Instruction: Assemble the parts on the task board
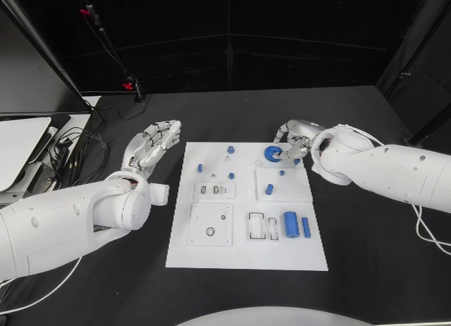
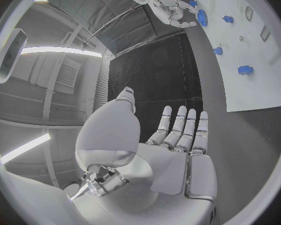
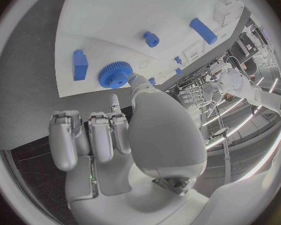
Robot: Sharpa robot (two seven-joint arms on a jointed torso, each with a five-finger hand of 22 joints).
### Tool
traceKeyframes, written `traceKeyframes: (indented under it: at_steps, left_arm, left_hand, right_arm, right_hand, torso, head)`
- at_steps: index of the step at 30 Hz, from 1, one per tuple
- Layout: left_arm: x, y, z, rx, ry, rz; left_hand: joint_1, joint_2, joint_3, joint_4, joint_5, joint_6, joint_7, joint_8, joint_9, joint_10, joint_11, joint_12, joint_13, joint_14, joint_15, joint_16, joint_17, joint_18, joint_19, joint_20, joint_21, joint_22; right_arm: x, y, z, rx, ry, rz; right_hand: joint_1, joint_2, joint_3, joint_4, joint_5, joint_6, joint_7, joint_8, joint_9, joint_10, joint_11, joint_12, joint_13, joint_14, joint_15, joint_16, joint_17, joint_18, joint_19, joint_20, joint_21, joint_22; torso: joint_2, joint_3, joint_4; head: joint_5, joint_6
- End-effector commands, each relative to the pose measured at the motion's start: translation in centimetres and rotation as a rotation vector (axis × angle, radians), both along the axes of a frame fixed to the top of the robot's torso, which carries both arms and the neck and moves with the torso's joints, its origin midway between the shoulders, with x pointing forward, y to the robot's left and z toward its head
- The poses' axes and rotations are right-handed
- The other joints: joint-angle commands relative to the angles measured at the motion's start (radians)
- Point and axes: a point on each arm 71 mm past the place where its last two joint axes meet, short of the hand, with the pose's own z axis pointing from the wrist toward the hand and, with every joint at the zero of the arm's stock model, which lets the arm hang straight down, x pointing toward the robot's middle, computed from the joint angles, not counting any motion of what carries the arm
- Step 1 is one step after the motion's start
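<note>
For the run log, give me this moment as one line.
right robot hand: touching blue gear | left robot hand: open, beside task board

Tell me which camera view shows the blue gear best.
The right wrist view: the blue gear is near and its toothed rim is plain, with the right robot hand touching it. The head view shows it small, partly behind that robot hand. The left wrist view shows it far off, edge-on.
</note>
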Motion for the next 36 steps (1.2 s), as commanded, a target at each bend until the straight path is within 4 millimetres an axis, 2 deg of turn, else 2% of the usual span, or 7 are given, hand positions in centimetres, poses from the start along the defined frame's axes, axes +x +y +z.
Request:
traceKeyframes:
  at_steps: [1, 6, 8, 10, 13, 28, 36]
  left_arm:
    - [-0.67, 0.04, 2.37, -0.063, -0.33, -0.012]
    - [-0.74, 0.11, 2.39, -0.066, -0.331, -0.015]
    - [-0.73, 0.18, 2.39, -0.065, -0.332, -0.013]
    - [-0.73, 0.23, 2.4, -0.064, -0.333, -0.012]
    - [-0.73, 0.26, 2.4, -0.063, -0.333, -0.011]
    - [-0.67, 0.13, 2.38, -0.063, -0.332, -0.012]
    - [-0.68, 0.14, 2.38, -0.063, -0.332, -0.012]
  left_hand:
    - [-0.001, 0.009, 0.006, 0.002, 0.005, -0.001, 0.157, 0.005, -0.001, 0.002, 0.005, 0.007, -0.002, -0.001, 0.008, 0.005, -0.001, -0.01, -0.005, 0.002, 0.006, 0.001]
    - [-0.001, 0.009, 0.006, 0.002, 0.005, -0.001, 0.157, 0.005, -0.001, 0.002, 0.005, 0.007, -0.002, -0.001, 0.008, 0.005, -0.001, -0.01, -0.005, 0.002, 0.006, 0.001]
    - [-0.001, 0.009, 0.006, 0.002, 0.005, -0.001, 0.157, 0.005, -0.001, 0.002, 0.005, 0.007, -0.002, -0.001, 0.008, 0.005, -0.001, -0.01, -0.005, 0.002, 0.006, 0.001]
    - [-0.001, 0.01, 0.006, 0.002, 0.005, -0.001, 0.157, 0.005, -0.002, 0.002, 0.005, 0.007, -0.002, -0.001, 0.008, 0.005, -0.001, -0.01, -0.005, 0.002, 0.007, 0.001]
    - [-0.001, 0.01, 0.006, 0.002, 0.005, -0.001, 0.157, 0.005, -0.002, 0.002, 0.005, 0.007, -0.002, -0.001, 0.008, 0.005, -0.001, -0.01, -0.005, 0.002, 0.007, 0.001]
    - [0.0, 0.011, 0.006, 0.002, 0.006, -0.001, 0.157, 0.005, -0.002, 0.003, 0.006, 0.007, -0.002, -0.001, 0.008, 0.005, -0.001, -0.011, -0.005, 0.002, 0.007, 0.001]
    - [0.0, 0.011, 0.006, 0.002, 0.006, -0.001, 0.157, 0.005, -0.002, 0.003, 0.006, 0.007, -0.002, -0.001, 0.008, 0.005, -0.001, -0.011, -0.005, 0.002, 0.007, 0.001]
  right_arm:
    - [0.1, 0.0, -0.04, -0.025, 0.011, -0.01]
    - [0.27, 0.11, -0.12, -0.03, 0.015, -0.016]
    - [0.31, 0.15, -0.16, -0.033, 0.019, -0.017]
    - [0.34, 0.24, -0.2, -0.035, 0.023, -0.016]
    - [0.39, 0.39, -0.26, -0.038, 0.028, -0.014]
    - [0.65, 0.86, -0.57, -0.052, 0.05, -0.026]
    - [0.7, 0.97, -0.83, -0.061, 0.067, -0.035]
  right_hand:
    - [0.0, -0.006, 0.009, 0.001, 0.0, 0.014, 0.001, -0.005, -0.003, 0.104, 0.008, 0.003, 0.263, 0.104, 0.008, 0.002, 0.263, -0.007, 0.104, 0.005, 0.003, 0.263]
    - [-0.004, -0.002, 0.012, 0.002, -0.001, 0.024, 0.003, -0.007, -0.005, 0.104, 0.009, 0.003, 0.263, 0.104, 0.008, 0.002, 0.263, -0.007, 0.104, 0.005, 0.003, 0.263]
    - [-0.006, -0.002, 0.011, 0.002, -0.004, 0.026, 0.003, -0.009, -0.007, 0.104, 0.01, 0.003, 0.263, 0.104, 0.008, 0.002, 0.263, -0.007, 0.104, 0.005, 0.003, 0.263]
    - [-0.009, -0.003, 0.01, 0.002, -0.007, 0.027, 0.003, -0.013, -0.009, 0.104, 0.01, 0.003, 0.263, 0.104, 0.009, 0.002, 0.263, -0.007, 0.104, 0.005, 0.003, 0.263]
    - [-0.012, -0.005, 0.009, 0.002, -0.015, 0.027, 0.004, -0.022, -0.014, 0.104, 0.01, 0.003, 0.263, 0.104, 0.009, 0.002, 0.263, -0.007, 0.104, 0.006, 0.003, 0.263]
    - [-0.013, 0.003, 0.014, 0.002, -0.033, 0.086, 0.003, -0.043, -0.028, 0.104, 0.009, 0.003, 0.263, 0.104, 0.009, 0.002, 0.263, -0.007, 0.104, 0.005, 0.003, 0.263]
    - [-0.01, 0.026, 0.03, -0.001, -0.035, 0.132, 0.003, -0.082, -0.045, 0.104, 0.01, 0.003, 0.263, 0.104, 0.01, 0.002, 0.263, -0.007, 0.104, 0.006, 0.003, 0.263]
  torso:
    - [0.0, 0.0001, 0.0002]
    - [-0.001, -0.001, -0.0025]
    - [-0.002, -0.0009, -0.0014]
    - [-0.001, 0.0008, 0.0009]
    - [0.0, 0.0004, -0.001]
    - [0.0, -0.0004, -0.0002]
    - [0.0, 0.0004, 0.0]
  head:
    - [0.003, -0.001]
    - [0.005, 0.0]
    - [0.005, -0.001]
    - [0.004, -0.001]
    - [0.007, 0.0]
    - [0.011, -0.007]
    - [0.012, -0.007]
